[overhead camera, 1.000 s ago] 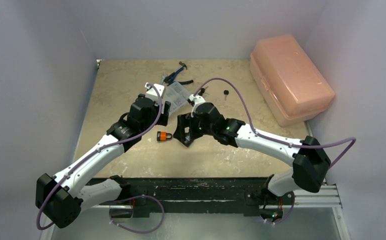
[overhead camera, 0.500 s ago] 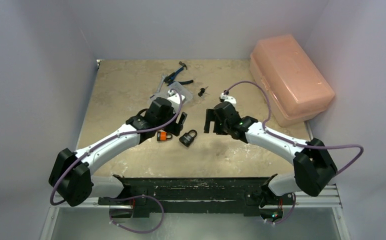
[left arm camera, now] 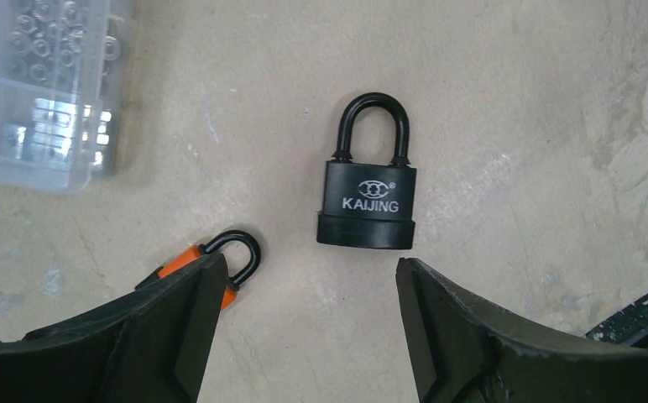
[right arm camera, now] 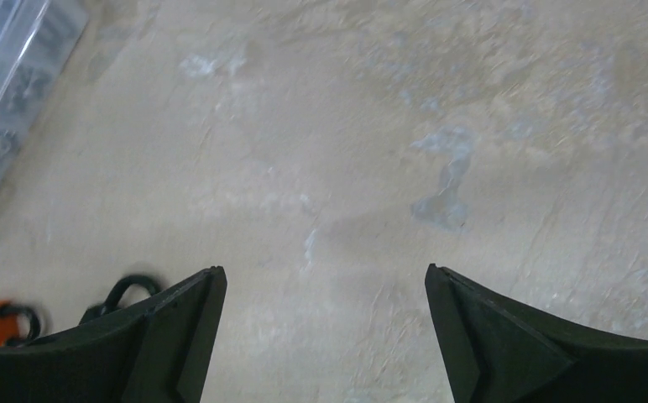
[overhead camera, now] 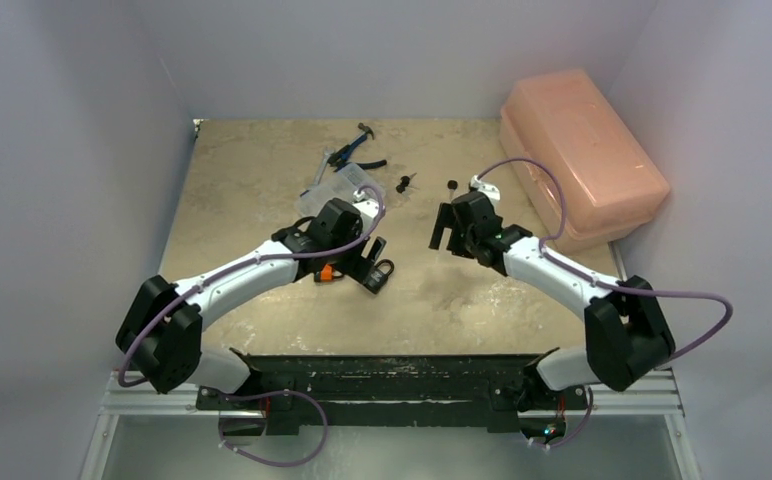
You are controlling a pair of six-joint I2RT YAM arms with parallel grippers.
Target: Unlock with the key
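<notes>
L end effector spread, hovering over black KAIJING-marked padlock flat on beige stone-look bench. Small orange padlock near it. R end effector spread, empty, well apart from it.

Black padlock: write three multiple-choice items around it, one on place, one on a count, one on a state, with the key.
1. Where is the black padlock?
A. Hung on a hasp
B. On the table, just ahead of the left tool
C. Lifted off the table

2. How many padlocks are out?
A. One
B. Two
C. Four

3. Its shackle is:
A. seated in the body
B. swung open
C. missing

Key: 1 B, it lies flat and ungripped in front of the open tool; 2 B, the black one plus the orange padlock; 3 A, both shackle legs enter the body.
</notes>
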